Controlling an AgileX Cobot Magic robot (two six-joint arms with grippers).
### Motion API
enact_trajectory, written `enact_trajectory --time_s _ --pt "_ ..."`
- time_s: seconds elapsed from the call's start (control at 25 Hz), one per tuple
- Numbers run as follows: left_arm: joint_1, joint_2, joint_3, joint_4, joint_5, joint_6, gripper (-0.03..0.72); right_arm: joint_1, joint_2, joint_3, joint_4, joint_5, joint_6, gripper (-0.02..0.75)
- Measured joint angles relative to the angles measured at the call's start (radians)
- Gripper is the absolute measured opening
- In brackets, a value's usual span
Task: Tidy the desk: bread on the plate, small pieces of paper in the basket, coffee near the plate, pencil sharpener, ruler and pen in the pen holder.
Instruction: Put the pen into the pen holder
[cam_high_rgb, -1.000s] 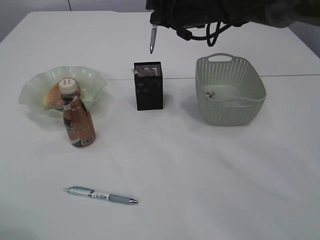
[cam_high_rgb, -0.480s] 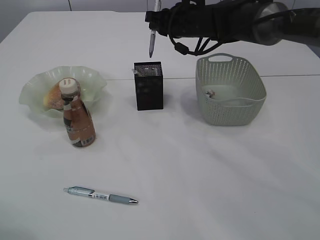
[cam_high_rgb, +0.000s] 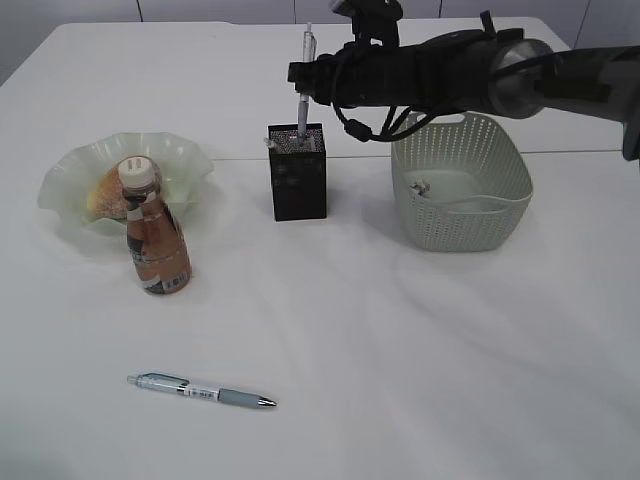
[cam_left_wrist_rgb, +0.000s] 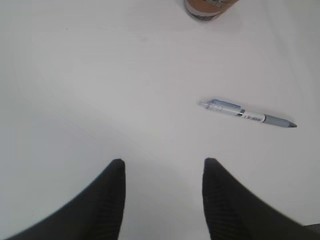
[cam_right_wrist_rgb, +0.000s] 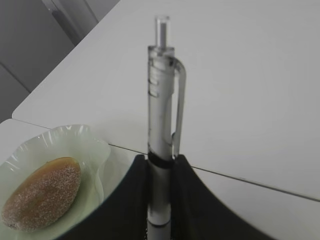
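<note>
My right gripper reaches across from the right and is shut on a clear pen held upright, its lower end inside the black mesh pen holder. In the right wrist view the gripper clamps the pen at mid-barrel. A second pen lies on the desk near the front; my open left gripper hovers short of this pen. The bread rests in the plate, with the coffee upright against its front. The ruler and pencil sharpener are hidden.
The grey-green basket stands to the right of the pen holder with a small piece of paper inside. A pale sliver shows at the holder's left rim. The right arm crosses over the basket's back edge.
The right gripper has come down with the pen, and the pen's tip has gone from above the pen holder to inside it. The left gripper has stayed still.
</note>
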Motion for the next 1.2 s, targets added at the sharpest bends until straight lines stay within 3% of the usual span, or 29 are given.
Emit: enact_trajectory --time_s 0.4,0.72,1.08,1.2 --pt "0.000 0.000 0.000 0.001 0.000 0.000 0.370 0.000 0.019 0.000 0.040 0.008 -0.004 0.109" --pt "0.000 0.000 0.000 0.001 0.000 0.000 0.370 0.000 0.021 0.000 0.045 0.018 -0.004 0.232" --pt "0.000 0.000 0.000 0.001 0.000 0.000 0.370 0.000 0.011 0.000 0.075 0.058 -0.005 0.244" --pt "0.000 0.000 0.000 0.001 0.000 0.000 0.370 0.000 -0.034 0.000 0.025 0.082 0.005 0.246"
